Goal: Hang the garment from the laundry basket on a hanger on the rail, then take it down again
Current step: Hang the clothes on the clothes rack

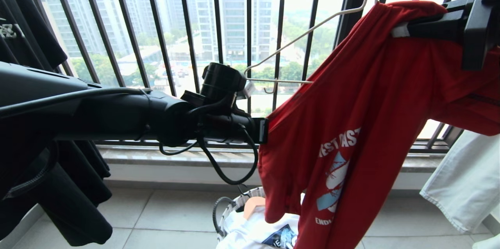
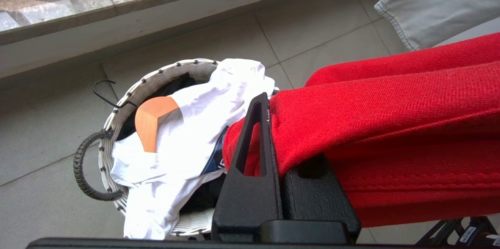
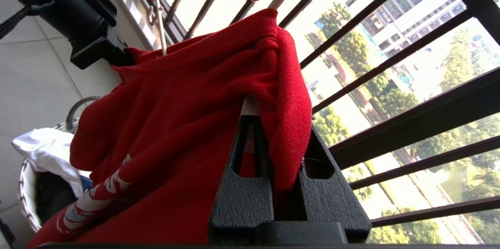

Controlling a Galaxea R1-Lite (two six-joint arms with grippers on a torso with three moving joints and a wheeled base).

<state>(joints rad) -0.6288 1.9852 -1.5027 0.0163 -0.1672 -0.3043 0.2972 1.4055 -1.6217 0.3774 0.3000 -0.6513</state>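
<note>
The left end effector (image 1: 264,130) is clamped shut on a fold of the red short-sleeved T-shirt with its white and light-blue chest print (image 1: 351,124), at the edge of the cloth nearest it. Below that end effector the small round white woven laundry basket with black looped handles (image 2: 117,116) is seen on the tiled floor (image 2: 47,132), filled with a white garment (image 2: 187,132). Above and beyond the left end effector, one bare arm of the thin white wire hanger (image 1: 297,36) is left uncovered. To the right, the shirt's other shoulder is pinched in the closed right end effector (image 3: 275,155), just under the hanger's neck. The step in hand is judged to be drawing the shirt over the hanger: the cloth is best spread gently outward along the bare arm, with both grips kept firm and the hanger not tugged sideways.
</note>
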